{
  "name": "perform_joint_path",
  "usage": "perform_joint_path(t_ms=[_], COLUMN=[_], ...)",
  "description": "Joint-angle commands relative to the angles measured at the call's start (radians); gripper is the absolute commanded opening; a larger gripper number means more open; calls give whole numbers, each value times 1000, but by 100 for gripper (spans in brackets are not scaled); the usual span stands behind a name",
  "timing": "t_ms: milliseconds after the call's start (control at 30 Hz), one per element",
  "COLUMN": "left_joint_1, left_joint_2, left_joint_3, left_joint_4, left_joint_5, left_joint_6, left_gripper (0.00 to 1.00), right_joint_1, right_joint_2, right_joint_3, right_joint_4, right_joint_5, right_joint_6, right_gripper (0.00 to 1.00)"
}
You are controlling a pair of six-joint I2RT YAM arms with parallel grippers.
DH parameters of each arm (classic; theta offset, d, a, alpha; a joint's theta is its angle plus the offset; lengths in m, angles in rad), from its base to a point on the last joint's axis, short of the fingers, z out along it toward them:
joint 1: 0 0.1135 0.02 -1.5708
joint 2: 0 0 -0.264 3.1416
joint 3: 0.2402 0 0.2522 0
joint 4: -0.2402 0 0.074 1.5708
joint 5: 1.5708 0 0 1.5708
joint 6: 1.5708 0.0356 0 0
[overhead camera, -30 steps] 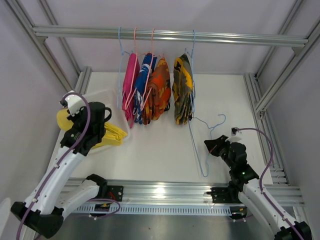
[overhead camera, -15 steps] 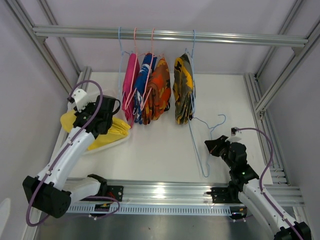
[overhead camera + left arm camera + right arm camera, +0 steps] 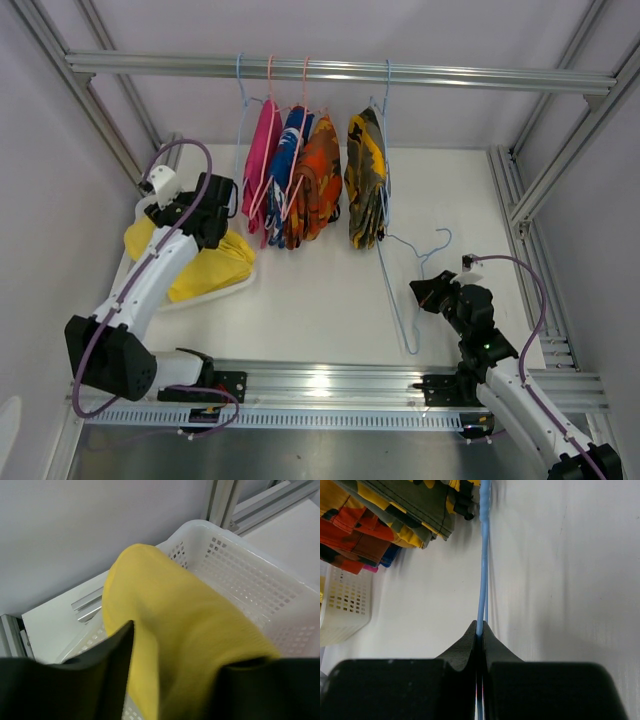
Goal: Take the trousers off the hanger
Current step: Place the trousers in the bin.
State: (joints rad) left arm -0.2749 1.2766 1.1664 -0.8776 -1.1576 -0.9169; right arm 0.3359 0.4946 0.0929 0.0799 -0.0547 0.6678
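Left end effector (image 3: 175, 660) is clamping the plain yellow trousers (image 3: 165, 595) over the white basket (image 3: 250, 575), right end effector (image 3: 480, 630) is pinching the blue hanger (image 3: 483, 555) above the surface (image 3: 320, 300), other four pairs (image 3: 300, 180) are hanging from the rail (image 3: 450, 75).

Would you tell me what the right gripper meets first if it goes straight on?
The right gripper, gripping the light blue wire hanger, would probably reach the yellow-and-dark camouflage trousers first; depth unclear.

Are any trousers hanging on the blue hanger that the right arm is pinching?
No, the blue hanger is bare wire held up above the table.
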Motion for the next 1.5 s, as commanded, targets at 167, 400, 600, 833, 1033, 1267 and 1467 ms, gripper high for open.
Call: perform_joint_path(t_ms=[167, 400, 600, 833, 1033, 1267, 1467], left_joint_1=[19, 19, 17, 17, 5, -7, -29], left_joint_2=[156, 133, 58, 10, -48, -74, -138], left_joint_3=[168, 176, 165, 162, 171, 184, 165], left_joint_4=[54, 84, 187, 255, 287, 289, 337], left_joint_5=[-19, -4, 30, 48, 116, 159, 263], left_joint_6=[23, 52, 173, 251, 301, 306, 375], left_gripper=[99, 100, 100, 100, 99, 99, 100], right_joint_1=[-6, -8, -8, -6, -6, -6, -6], right_joint_2=[24, 62, 73, 73, 78, 76, 81], right_joint_3=[19, 16, 16, 11, 10, 7, 7], right_joint_4=[44, 78, 87, 98, 104, 109, 110], right_joint_5=[-17, -23, -39, -40, -48, -56, -57], right_joint_6=[-34, -39, -43, -47, -47, -51, -51], right_gripper=[0, 0, 0, 0, 0, 0, 0])
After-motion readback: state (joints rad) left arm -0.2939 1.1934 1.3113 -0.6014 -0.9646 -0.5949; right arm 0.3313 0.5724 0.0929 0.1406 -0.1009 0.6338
